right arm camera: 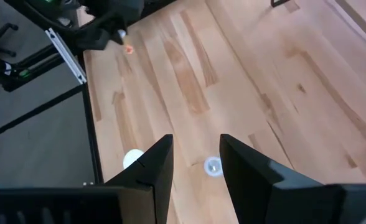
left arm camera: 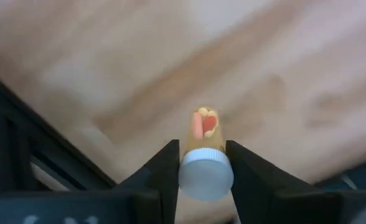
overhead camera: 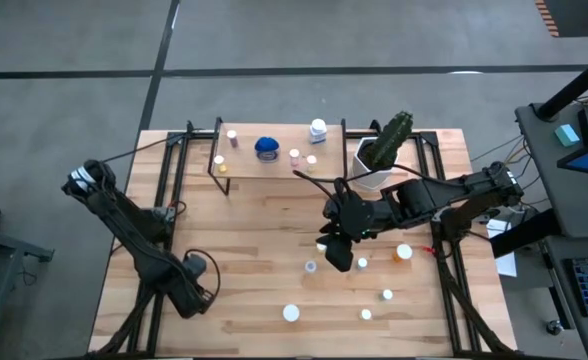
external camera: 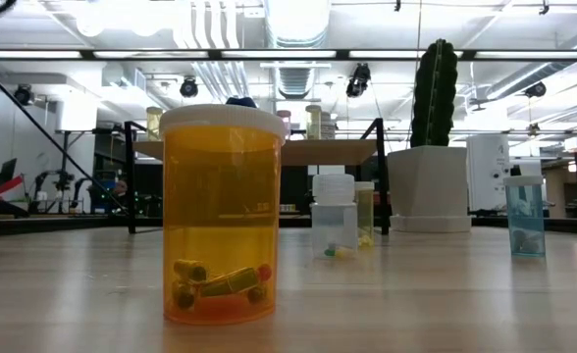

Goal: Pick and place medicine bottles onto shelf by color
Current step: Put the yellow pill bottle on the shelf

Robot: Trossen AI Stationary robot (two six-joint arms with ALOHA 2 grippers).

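My left gripper (left arm camera: 205,186) points down near the table's front left corner (overhead camera: 196,270). It is shut on a small amber medicine bottle (left arm camera: 205,130) with a white cap and red and orange pills inside. My right gripper (right arm camera: 195,163) hangs mostly shut high over the table's middle (overhead camera: 336,248), nothing between its fingers. The shelf (overhead camera: 274,172) stands at the far edge with a blue bottle (overhead camera: 266,148) and several small ones on it. Several white-capped bottles (overhead camera: 291,313) stand loose on the tabletop. My left gripper pinches the amber bottle by its white cap (left arm camera: 206,177), one finger on each of two opposite sides. The fingers come from above, pointing down. The bottle stands upright below them. I cannot tell whether its base is still on the table.
A white pot with a green cactus (overhead camera: 379,160) stands right of the shelf. In the low view a large amber bottle (external camera: 222,216) stands close to the camera, a clear one (external camera: 333,218) and a blue one (external camera: 525,216) farther back. Black frame rails (overhead camera: 169,190) run along both table sides.
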